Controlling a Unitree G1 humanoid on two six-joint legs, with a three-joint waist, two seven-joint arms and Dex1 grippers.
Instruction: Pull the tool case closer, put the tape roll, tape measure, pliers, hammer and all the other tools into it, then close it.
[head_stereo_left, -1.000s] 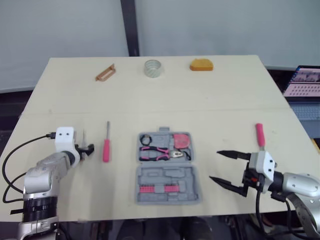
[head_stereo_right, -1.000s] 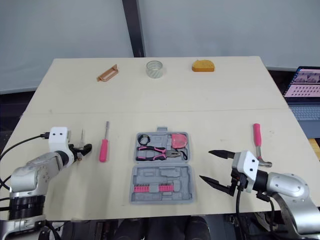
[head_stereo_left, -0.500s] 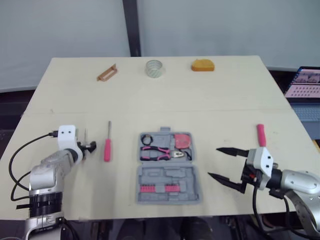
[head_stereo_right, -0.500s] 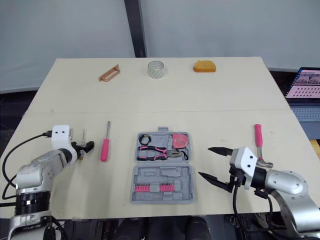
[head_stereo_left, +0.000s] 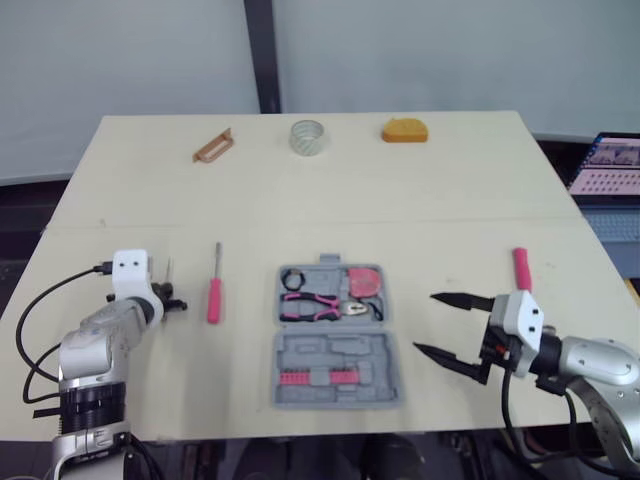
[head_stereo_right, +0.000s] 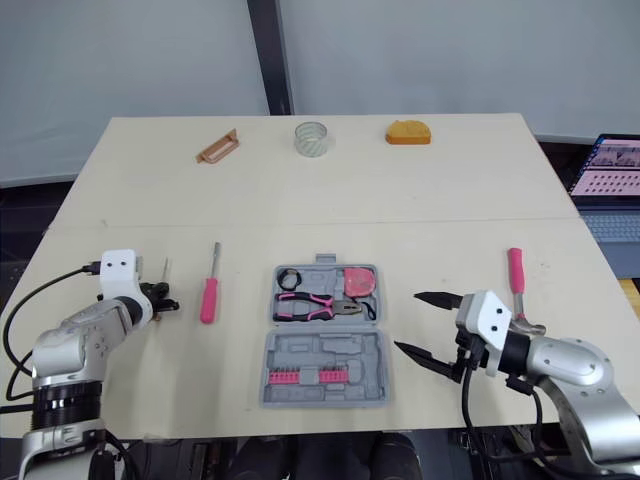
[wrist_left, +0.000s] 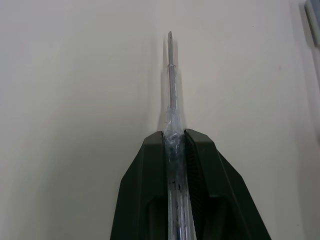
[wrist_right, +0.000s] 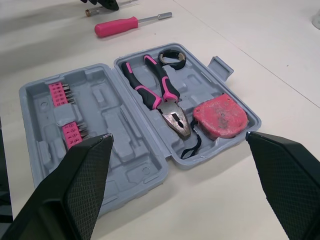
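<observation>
The grey tool case (head_stereo_left: 337, 336) lies open at the table's middle front. It holds pink-handled pliers (wrist_right: 159, 93), a small black tape roll (wrist_right: 172, 56), a red tape measure (wrist_right: 220, 116) and pink bits (wrist_right: 64, 93). My left gripper (head_stereo_left: 172, 303) is at the front left, shut on a thin clear-handled screwdriver (wrist_left: 171, 90) that lies on the table with its tip pointing away. A pink screwdriver (head_stereo_left: 213, 296) lies between it and the case. My right gripper (head_stereo_left: 424, 322) stands open just right of the case, holding nothing. The pink-handled hammer (head_stereo_left: 520, 268) lies behind it.
Along the table's far edge lie a brown tool (head_stereo_left: 211, 146), a clear tape roll (head_stereo_left: 308, 136) and an orange object (head_stereo_left: 403, 130). A laptop (head_stereo_left: 605, 165) stands off the table's right side. The table's front edge runs close below both grippers.
My left gripper's fingers have shut on the clear-handled screwdriver. The right gripper has stayed open beside the case, drifting slightly.
</observation>
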